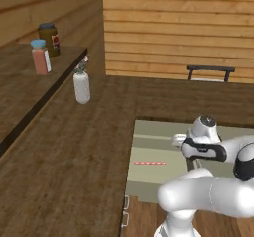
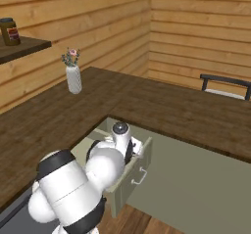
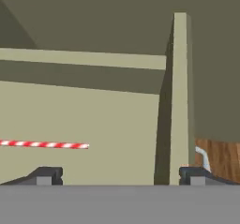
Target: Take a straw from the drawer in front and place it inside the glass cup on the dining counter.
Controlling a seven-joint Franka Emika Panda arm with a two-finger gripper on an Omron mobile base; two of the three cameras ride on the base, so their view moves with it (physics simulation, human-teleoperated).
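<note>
The drawer (image 1: 149,181) stands pulled out of the sage-green cabinet, its pale floor showing. On that floor lies the straw (image 1: 150,163), thin with red and white stripes, flat and lengthwise. My gripper (image 3: 119,176) hangs open above the drawer with nothing between its fingers. In the hand view the straw (image 3: 44,145) lies left of centre, just beyond the left fingertip (image 3: 44,175). The drawer's front wall (image 3: 180,96) runs edge-on near the right fingertip. My arm hides most of the drawer (image 2: 128,176) in the right base view. The dining counter (image 2: 196,113) stretches to the right. The glass cup is out of view.
A white vase with pink flowers (image 1: 82,86) stands on the wood top at the back left. Two jars (image 1: 41,57) sit on a raised shelf beside it. A dark chair back (image 1: 210,72) rises behind the far counter edge. Wood-plank walls close the corner.
</note>
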